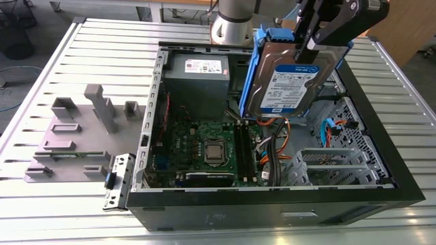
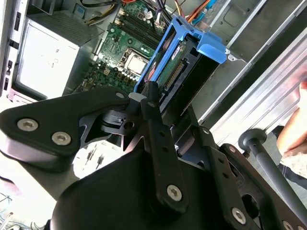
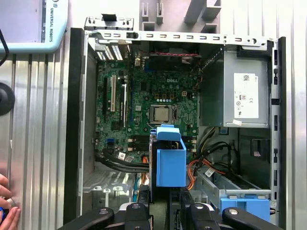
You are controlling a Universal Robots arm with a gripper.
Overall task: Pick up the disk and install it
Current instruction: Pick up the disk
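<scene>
The disk (image 1: 289, 81), a silver drive with a blue-and-white label in blue plastic rails, hangs tilted on edge above the open computer case (image 1: 272, 206). My gripper (image 1: 312, 48) comes down from above and is shut on the disk's upper end. In the second wrist view the disk (image 2: 175, 64) sticks out past the black fingers (image 2: 152, 103), with the motherboard beneath it. The first wrist view looks along the disk (image 3: 170, 160), edge-on over the case's middle, with my gripper (image 3: 168, 213) in the foreground.
Inside the case are a grey power-supply box (image 1: 197, 76), the motherboard with its processor (image 1: 214, 151), orange and black cables (image 1: 276, 148), and a drive bay with a blue part (image 3: 244, 201). Grey fixture blocks (image 1: 75, 132) stand on the slatted table. A person's hand (image 3: 7, 203) is at the table's edge.
</scene>
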